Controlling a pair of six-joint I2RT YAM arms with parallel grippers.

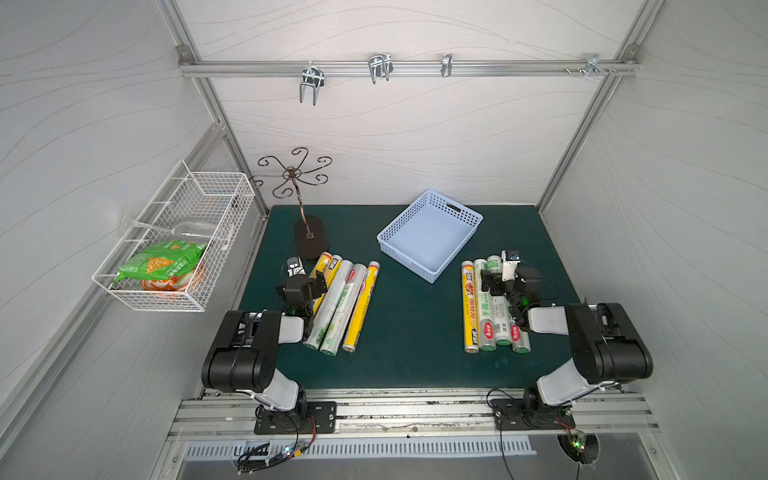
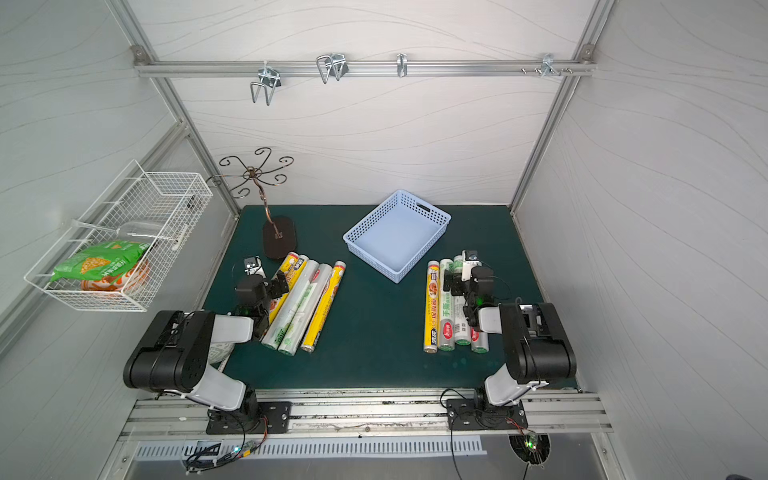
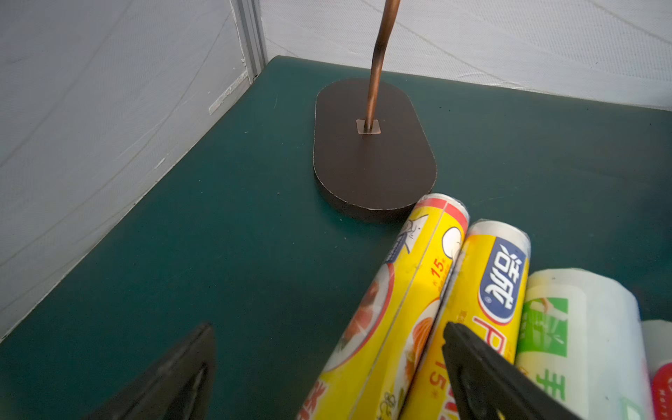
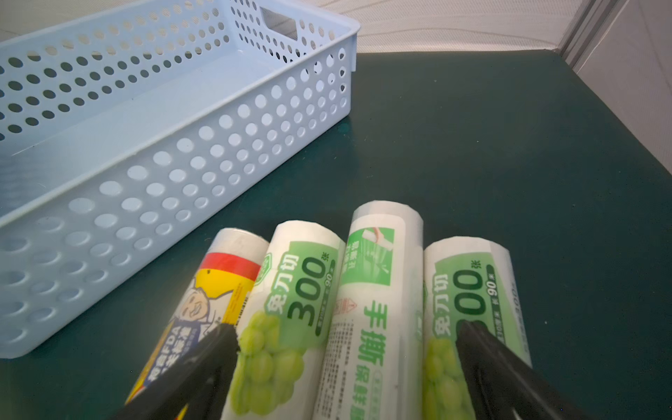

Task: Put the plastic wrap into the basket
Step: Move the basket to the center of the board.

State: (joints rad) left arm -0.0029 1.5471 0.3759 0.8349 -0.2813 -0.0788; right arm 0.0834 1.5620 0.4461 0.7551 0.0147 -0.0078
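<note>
Several rolls of plastic wrap lie on the green mat in two side-by-side groups, one left [image 1: 345,303] and one right [image 1: 484,311]. Some are yellow, others white with green print. The pale-blue basket [image 1: 430,237] [image 2: 397,237] stands empty behind and between them, its perforated wall [image 4: 174,156] close to the right group. My left gripper [image 3: 327,325] [image 1: 305,282] hangs open low over the left group's outer edge; a yellow roll [image 3: 392,320] lies between its jaws. My right gripper [image 4: 345,325] [image 1: 500,280] is open above the right group, its jaws spanning two white-green rolls [image 4: 291,309].
A dark oval-based metal stand [image 1: 309,239] [image 3: 371,160] rises just behind the left rolls. A white wire basket [image 1: 170,245] with snack bags hangs on the left wall. Hooks hang from a rail [image 1: 407,68] on the back wall. Enclosure walls border the mat on three sides.
</note>
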